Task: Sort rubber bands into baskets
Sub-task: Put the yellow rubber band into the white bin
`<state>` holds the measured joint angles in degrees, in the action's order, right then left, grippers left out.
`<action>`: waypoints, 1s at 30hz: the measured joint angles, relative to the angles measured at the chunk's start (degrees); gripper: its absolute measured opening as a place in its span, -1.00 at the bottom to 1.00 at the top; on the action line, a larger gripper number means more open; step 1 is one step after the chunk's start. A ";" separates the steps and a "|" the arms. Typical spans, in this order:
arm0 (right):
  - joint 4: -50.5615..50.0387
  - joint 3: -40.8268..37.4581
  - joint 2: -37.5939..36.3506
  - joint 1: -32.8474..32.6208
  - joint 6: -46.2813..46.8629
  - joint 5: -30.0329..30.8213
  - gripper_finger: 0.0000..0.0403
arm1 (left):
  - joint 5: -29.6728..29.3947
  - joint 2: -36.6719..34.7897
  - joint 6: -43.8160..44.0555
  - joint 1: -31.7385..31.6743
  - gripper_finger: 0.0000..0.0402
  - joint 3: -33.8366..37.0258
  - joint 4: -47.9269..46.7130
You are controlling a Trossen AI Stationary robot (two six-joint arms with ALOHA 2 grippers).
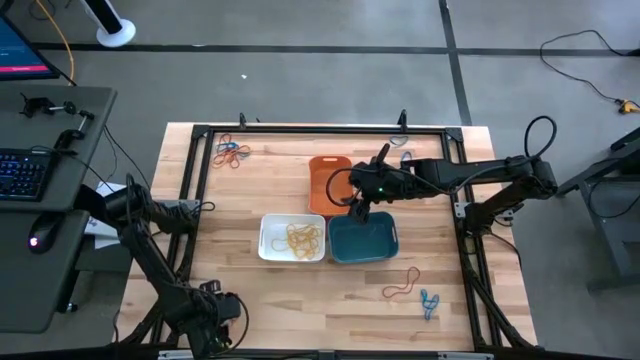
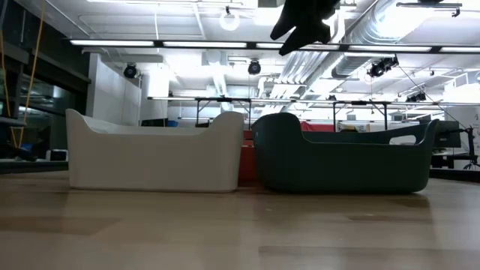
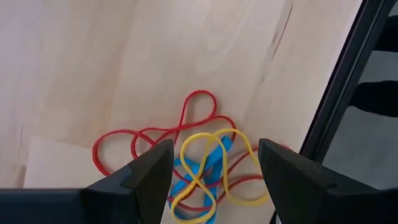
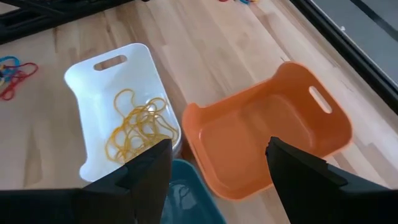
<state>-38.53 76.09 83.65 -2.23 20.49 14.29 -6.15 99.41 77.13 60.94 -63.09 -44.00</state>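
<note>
We see the wooden table (image 1: 300,300) first, with a black frame (image 1: 195,180) running round its edges. On it stand the three baskets: the white basket (image 1: 270,245) and the teal basket (image 1: 385,245) side by side near the middle, and the orange basket (image 1: 318,185) just behind the gap between them. The white basket holds a tangle of yellow rubber bands (image 1: 304,238); the orange one looks bare in the right wrist view.

The right gripper (image 1: 360,212) hangs above the spot where the teal and orange baskets meet, its fingers (image 4: 140,171) spread wide with nothing between them. The left gripper (image 3: 214,165) sits at the near left edge of the table, fingers parted and holding nothing, just over a small cluster of red, yellow and blue bands (image 3: 199,165) lying on the wood.

More loose bands (image 1: 230,152) lie at the far left corner, and a red band (image 1: 400,285) with a blue band (image 1: 430,302) beside it rest near the front right, well apart from the baskets
</note>
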 joint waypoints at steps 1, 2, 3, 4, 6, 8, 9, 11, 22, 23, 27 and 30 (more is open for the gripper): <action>-0.06 -0.02 0.01 0.01 -0.01 0.27 0.24 | -0.23 0.16 -0.05 0.16 0.13 0.11 0.02; -0.08 -0.02 0.01 -0.01 0.00 0.60 0.24 | -0.39 0.48 -0.05 0.39 0.13 0.14 -0.30; -0.08 -0.02 0.01 -0.01 -0.02 1.06 0.24 | -0.39 1.05 -0.06 0.66 0.13 0.16 -0.87; -0.13 -0.02 0.01 -0.01 -0.02 1.51 0.24 | -0.36 1.76 -0.15 0.99 0.13 0.22 -1.25; -0.25 -0.02 0.01 0.01 -0.02 2.10 0.24 | 0.10 2.73 -0.74 1.35 0.13 0.31 -1.67; -0.28 -0.02 0.01 0.00 -0.02 2.16 0.24 | 0.13 3.13 -1.15 1.54 0.13 0.26 -1.39; -0.28 -0.02 0.01 -0.01 -0.03 2.25 0.24 | 0.11 3.29 -1.41 1.52 0.13 0.26 -1.38; -0.27 -0.02 0.01 -0.01 -0.02 2.28 0.24 | 0.10 3.42 -2.34 1.47 0.13 0.26 -1.44; -0.28 -0.02 0.03 -0.01 -0.02 2.31 0.24 | 0.17 3.40 -3.48 0.20 -0.18 0.26 0.74; -0.25 -0.04 0.02 -0.01 -0.02 2.29 0.24 | 0.17 3.40 -3.48 0.11 -0.27 0.26 1.11; -0.25 -0.04 0.03 -0.01 -0.02 2.28 0.24 | 0.76 3.40 -3.44 -0.29 -0.58 0.22 1.12; -0.25 -0.04 0.03 -0.01 -0.02 2.31 0.24 | 1.58 3.40 -3.45 -0.30 -0.76 0.22 1.09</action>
<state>-38.79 76.05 83.68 -2.24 20.47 16.60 -4.57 102.80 73.68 60.64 -62.87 -42.91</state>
